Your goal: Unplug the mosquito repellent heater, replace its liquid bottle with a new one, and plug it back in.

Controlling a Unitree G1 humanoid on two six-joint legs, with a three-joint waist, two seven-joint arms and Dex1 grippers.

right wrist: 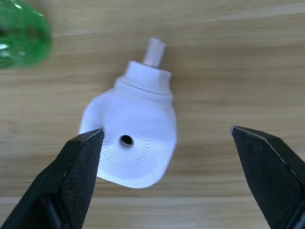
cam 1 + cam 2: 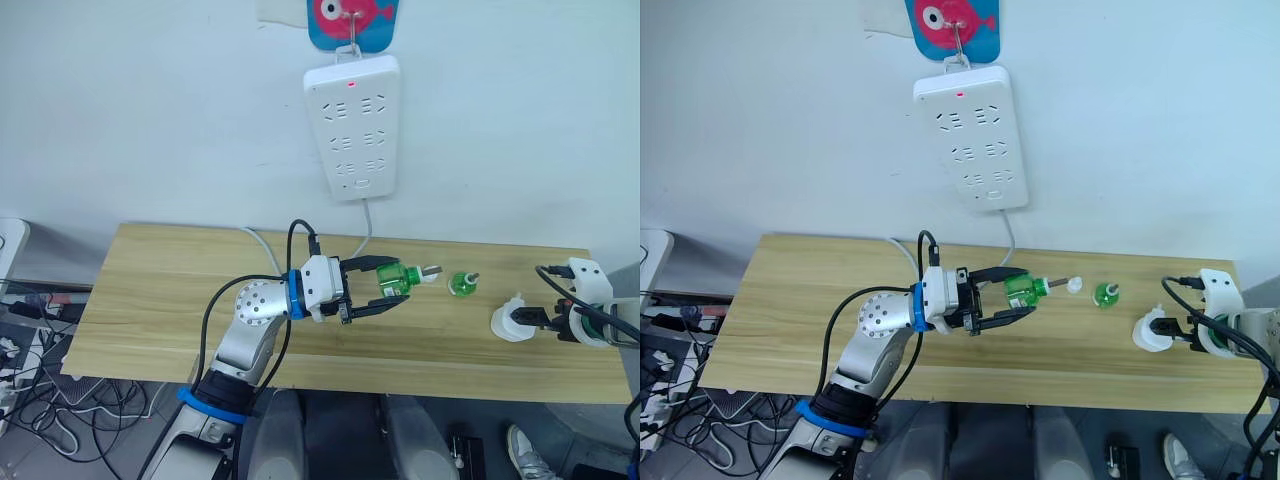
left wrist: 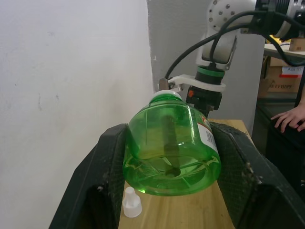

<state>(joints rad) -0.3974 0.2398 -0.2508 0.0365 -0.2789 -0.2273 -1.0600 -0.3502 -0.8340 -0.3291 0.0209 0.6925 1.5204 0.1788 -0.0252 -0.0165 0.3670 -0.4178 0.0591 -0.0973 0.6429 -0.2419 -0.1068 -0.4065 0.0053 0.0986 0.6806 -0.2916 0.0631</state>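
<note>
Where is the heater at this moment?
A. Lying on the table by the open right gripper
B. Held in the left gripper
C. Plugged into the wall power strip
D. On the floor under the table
A: the heater lies on the table, and the right gripper hangs open over it without touching it.

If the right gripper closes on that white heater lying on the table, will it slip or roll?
The mosquito repellent heater is rounded, smooth plastic, so the right gripper may squeeze it out sideways. It looks hollow, probably light. Lying on the table, it may rock or skid when nudged.
</note>
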